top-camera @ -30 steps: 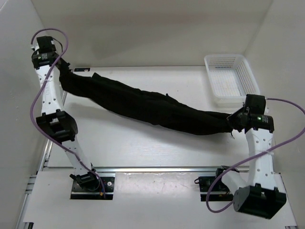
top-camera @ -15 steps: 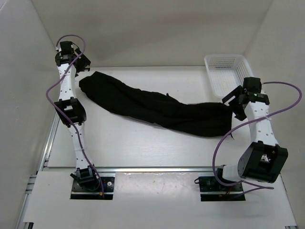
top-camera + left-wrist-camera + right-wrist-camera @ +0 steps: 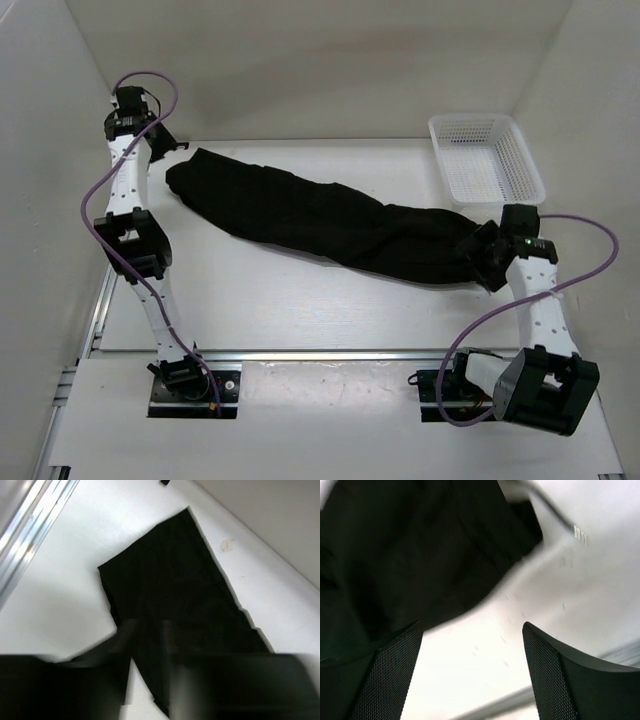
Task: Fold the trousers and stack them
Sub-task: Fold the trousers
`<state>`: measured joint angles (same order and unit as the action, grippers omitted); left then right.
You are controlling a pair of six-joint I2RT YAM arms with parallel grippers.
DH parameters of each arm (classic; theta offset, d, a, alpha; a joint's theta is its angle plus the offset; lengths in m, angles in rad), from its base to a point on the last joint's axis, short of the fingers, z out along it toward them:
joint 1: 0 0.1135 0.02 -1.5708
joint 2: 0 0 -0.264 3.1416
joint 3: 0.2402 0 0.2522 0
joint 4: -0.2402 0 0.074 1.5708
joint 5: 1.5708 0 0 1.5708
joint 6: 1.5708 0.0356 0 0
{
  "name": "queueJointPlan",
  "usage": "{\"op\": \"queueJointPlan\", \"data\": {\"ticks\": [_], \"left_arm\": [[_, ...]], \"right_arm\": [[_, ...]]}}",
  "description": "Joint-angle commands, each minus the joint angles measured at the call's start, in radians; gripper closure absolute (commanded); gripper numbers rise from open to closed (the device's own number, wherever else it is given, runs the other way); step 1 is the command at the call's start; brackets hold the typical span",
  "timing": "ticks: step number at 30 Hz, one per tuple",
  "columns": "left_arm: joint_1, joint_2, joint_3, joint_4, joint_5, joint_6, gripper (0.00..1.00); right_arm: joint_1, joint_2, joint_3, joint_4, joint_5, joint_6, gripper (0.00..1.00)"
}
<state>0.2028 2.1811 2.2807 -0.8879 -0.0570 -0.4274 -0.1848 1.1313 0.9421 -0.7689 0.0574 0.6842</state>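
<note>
The black trousers [image 3: 320, 220] lie bunched lengthwise on the white table, running diagonally from the far left to the near right. My left gripper [image 3: 165, 150] hovers by their far-left end, apart from the cloth. In the blurred left wrist view its fingers stand apart around [image 3: 147, 630], above a flat end of the trousers [image 3: 175, 580], holding nothing. My right gripper [image 3: 487, 255] is at the trousers' right end. It is open [image 3: 472, 627] with bare table between its mesh pads, and the trousers [image 3: 420, 545] lie just beyond its left pad.
A white mesh basket [image 3: 485, 160] stands at the far right corner, just behind the right gripper. White walls close in the table on three sides. A metal rail [image 3: 330, 355] runs along the near edge by the arm bases.
Both grippers opened and let go of the trousers, which dropped from being stretched between them onto the table. The left gripper moved slightly inward and down, staying near the far-left end. The right gripper came back down to the right end.
</note>
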Motion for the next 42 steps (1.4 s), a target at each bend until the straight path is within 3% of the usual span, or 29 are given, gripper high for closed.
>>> {"op": "queueJointPlan", "data": {"ticks": [1, 3, 6, 12, 18, 21, 22, 24, 25, 26, 27, 29, 30, 32, 42], "left_arm": [[0.012, -0.001, -0.088, -0.045, 0.022, 0.027, 0.51], [0.021, 0.049, -0.101, -0.086, 0.043, 0.007, 0.22], [0.021, 0.103, -0.101, -0.108, 0.078, -0.005, 0.08], [0.021, 0.219, -0.04, -0.108, 0.102, -0.034, 0.06], [0.012, 0.312, 0.068, -0.108, 0.126, -0.034, 0.04], [0.012, 0.356, 0.118, -0.108, 0.146, -0.045, 0.08], [0.003, 0.367, 0.143, -0.108, 0.146, -0.045, 0.18], [0.003, 0.388, 0.154, -0.108, 0.157, -0.054, 0.28], [-0.006, 0.399, 0.163, -0.108, 0.157, -0.054, 0.39], [-0.006, 0.399, 0.163, -0.108, 0.157, -0.054, 0.7], [-0.006, 0.399, 0.163, -0.108, 0.157, -0.054, 0.87], [-0.006, 0.399, 0.137, -0.108, 0.148, -0.054, 0.9], [-0.006, 0.378, 0.137, -0.108, 0.132, -0.054, 0.9], [-0.006, 0.353, 0.111, -0.108, 0.083, -0.054, 0.9], [0.127, 0.08, -0.15, -0.097, 0.002, -0.057, 0.9]], "right_arm": [[0.004, -0.071, -0.08, -0.05, -0.099, 0.031, 0.15], [0.004, -0.096, -0.127, -0.061, -0.109, 0.055, 0.15], [0.004, -0.082, -0.178, -0.02, -0.14, 0.081, 0.15], [0.004, 0.039, -0.226, 0.16, -0.194, 0.112, 0.15], [0.004, 0.176, -0.134, 0.252, -0.166, 0.078, 0.17], [0.004, 0.238, -0.121, 0.281, -0.133, 0.09, 0.2], [-0.005, 0.258, -0.121, 0.299, -0.123, 0.101, 0.2], [-0.005, 0.31, -0.121, 0.324, -0.123, 0.115, 0.29], [-0.005, 0.323, -0.134, 0.339, -0.123, 0.115, 0.33], [-0.005, 0.334, -0.134, 0.351, -0.123, 0.124, 0.46], [-0.005, 0.344, -0.134, 0.362, -0.108, 0.135, 0.53], [-0.005, 0.36, -0.134, 0.362, -0.097, 0.135, 0.67], [-0.005, 0.36, -0.134, 0.35, -0.097, 0.123, 0.84], [-0.016, 0.332, -0.123, 0.327, -0.045, 0.114, 1.0], [-0.13, 0.127, -0.112, 0.139, 0.016, 0.044, 1.0]]}}
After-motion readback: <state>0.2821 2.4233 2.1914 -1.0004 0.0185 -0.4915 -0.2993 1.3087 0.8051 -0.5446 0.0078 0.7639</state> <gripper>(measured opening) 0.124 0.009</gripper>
